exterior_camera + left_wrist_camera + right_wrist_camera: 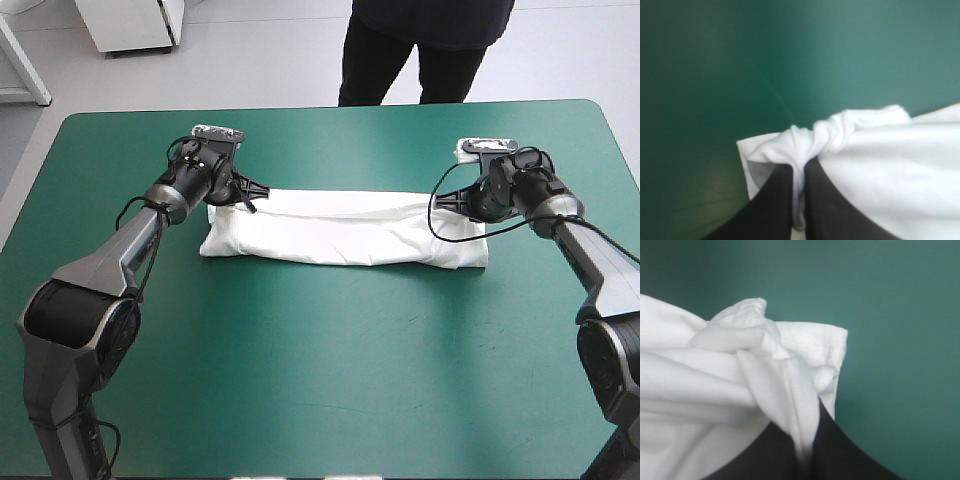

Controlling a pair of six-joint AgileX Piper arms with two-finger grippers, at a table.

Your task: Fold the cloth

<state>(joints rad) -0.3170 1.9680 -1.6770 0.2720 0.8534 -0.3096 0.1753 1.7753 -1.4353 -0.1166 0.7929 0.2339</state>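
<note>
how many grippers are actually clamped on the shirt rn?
2. The left gripper is shut on the T-shirt at its far left corner. The right gripper is shut on its far right corner.

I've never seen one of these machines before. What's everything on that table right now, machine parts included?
T-shirt: one, white, folded into a long band lying across the table, slightly toward its far edge.
Table cover: one, teal-green, under everything.
Left arm: one, grey and black, reaching in from the table's left side.
Right arm: one, grey and black, reaching in from the table's right side.
Left gripper: one, black fingers, shut on the T-shirt's left end.
Right gripper: one, black fingers, shut on the T-shirt's right end.
</note>
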